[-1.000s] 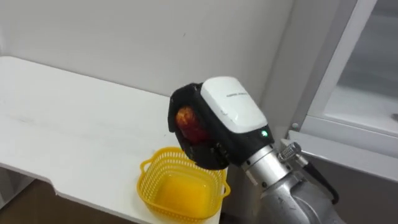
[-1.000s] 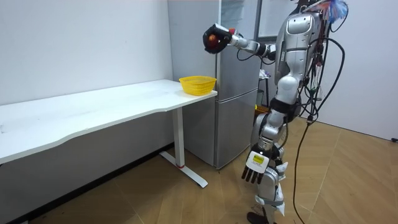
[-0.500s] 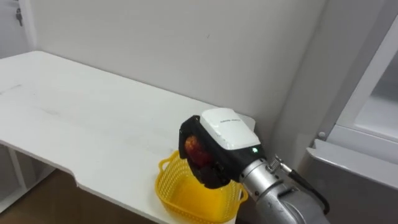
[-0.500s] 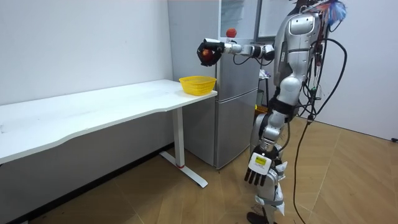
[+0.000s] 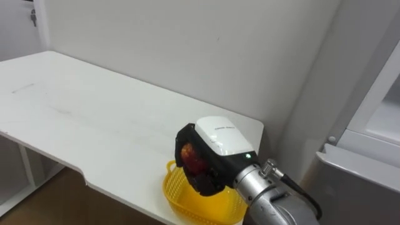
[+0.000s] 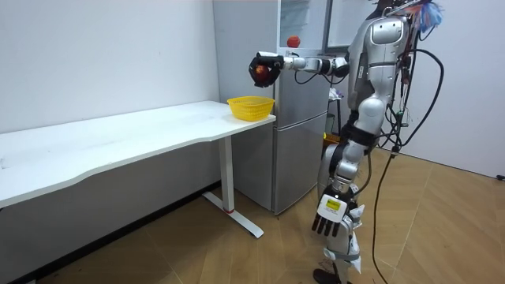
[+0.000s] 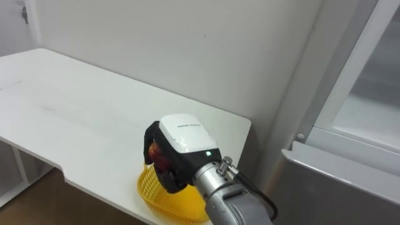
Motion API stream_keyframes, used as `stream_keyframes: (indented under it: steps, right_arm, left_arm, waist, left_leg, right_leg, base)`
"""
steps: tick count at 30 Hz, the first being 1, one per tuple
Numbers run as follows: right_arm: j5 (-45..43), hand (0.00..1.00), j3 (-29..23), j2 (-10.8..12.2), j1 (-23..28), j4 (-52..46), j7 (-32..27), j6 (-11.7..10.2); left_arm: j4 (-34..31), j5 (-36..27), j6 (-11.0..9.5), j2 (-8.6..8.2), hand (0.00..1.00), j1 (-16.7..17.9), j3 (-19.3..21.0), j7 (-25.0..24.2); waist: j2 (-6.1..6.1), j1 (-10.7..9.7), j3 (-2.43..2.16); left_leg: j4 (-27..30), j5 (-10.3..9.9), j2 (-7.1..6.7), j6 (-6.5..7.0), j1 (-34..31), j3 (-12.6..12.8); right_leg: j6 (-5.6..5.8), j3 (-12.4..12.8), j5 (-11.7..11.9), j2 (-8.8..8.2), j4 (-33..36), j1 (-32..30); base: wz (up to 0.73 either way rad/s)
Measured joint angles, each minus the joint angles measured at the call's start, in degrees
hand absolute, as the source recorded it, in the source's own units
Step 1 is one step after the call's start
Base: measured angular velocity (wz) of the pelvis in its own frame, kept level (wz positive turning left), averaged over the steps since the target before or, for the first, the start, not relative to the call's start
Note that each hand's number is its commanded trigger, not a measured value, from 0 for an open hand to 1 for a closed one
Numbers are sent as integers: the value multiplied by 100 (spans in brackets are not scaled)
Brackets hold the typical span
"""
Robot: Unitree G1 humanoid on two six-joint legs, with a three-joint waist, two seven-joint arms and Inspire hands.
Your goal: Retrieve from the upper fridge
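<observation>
Lower than a second ago, the right robot hand (image 5: 219,139) now hangs just over the yellow basket (image 5: 177,195) at the table (image 5: 94,119) end. Its fingers are curled round a red fruit (image 5: 189,157), so the drop looks close. Nothing blocks it. Another red thing (image 6: 293,41) sits in the upper fridge. The left robot hand (image 6: 331,214) hangs relaxed by the leg.

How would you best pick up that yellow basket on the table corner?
Likely by the rim, pinched from above: the yellow basket is open-topped with a thin upright wall. Come in from the front edge of the table, since the right hand, curled round a red fruit, hangs over it. The left hand hangs idle.
</observation>
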Motion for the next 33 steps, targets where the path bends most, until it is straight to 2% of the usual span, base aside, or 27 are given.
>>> stream_keyframes:
  steps: [2, 9, 10, 11, 12, 13, 14, 17, 24, 33]
  right_arm:
    - [12, 100, 0, 1, 2, 238, -5, -59]
    - [10, 100, -1, 1, 3, 434, 36, -63]
    - [10, 96, -2, 1, 3, 434, 37, -63]
    - [11, 63, -1, 1, 3, 434, 37, -63]
    - [11, 38, -1, 1, 3, 434, 36, -64]
    - [11, 7, -1, 1, 3, 434, 36, -66]
    - [12, 0, -1, 1, 4, 434, 36, -67]
    - [14, 0, -1, 0, 3, 434, 37, -67]
    - [7, 0, -3, 0, 4, 434, 47, -74]
    - [2, 0, -5, -9, 45, 434, 48, -73]
  left_arm:
    - [0, 0, -4, -1, 0, 0, -5, 2]
    - [0, 0, -11, -27, 0, -5, -13, 20]
    - [0, -1, -12, -27, 0, -4, -14, 20]
    - [0, 0, -12, -27, 0, -4, -18, 21]
    - [-1, 0, -12, -26, 0, -5, -23, 22]
    - [-3, 0, -12, -26, 0, -7, -35, 24]
    - [-3, 0, -13, -26, 0, -7, -36, 27]
    - [-3, 1, -16, -26, 0, -1, -38, 28]
    - [0, 2, -12, -48, 0, 13, -41, 23]
    - [0, 123, -6, -110, 0, 32, -34, 27]
  waist:
    - [4, -4, 3]
    - [39, -21, 28]
    - [40, -21, 28]
    - [40, -20, 28]
    - [40, -19, 28]
    - [41, -18, 28]
    - [41, -19, 29]
    - [49, -17, 34]
    - [131, -15, 87]
    - [165, -20, 65]
  left_leg:
    - [7, 0, 0, 0, 8, 0]
    - [-3, -1, -1, 1, 2, 0]
    - [-2, -1, -1, 1, 2, 0]
    - [2, -1, -1, 1, 3, 1]
    - [3, -1, -2, 1, 4, 1]
    - [4, -1, -2, 1, 4, 1]
    - [4, 0, -2, 1, 5, 1]
    - [5, 0, -4, 1, 10, 4]
    - [1, -1, -7, 1, -2, 7]
    - [17, 0, -7, 1, 0, 14]
  right_leg:
    - [0, 8, 0, -3, 0, 13]
    - [0, 15, 0, -4, 0, 8]
    - [1, 15, 0, -4, 0, 8]
    - [1, 18, 0, -4, 0, 8]
    - [1, 22, 0, -4, 0, 8]
    - [1, 24, 0, -4, 0, 8]
    - [1, 30, 0, -4, 0, 9]
    - [1, 81, 0, -1, -1, 9]
    - [1, 158, -1, 7, -1, -6]
    - [1, 178, 0, 8, -1, -4]
  base:
    - [0]
    - [0]
    - [0]
    - [0]
    - [0]
    - [0]
    - [0]
    - [0]
    - [0]
    - [0]
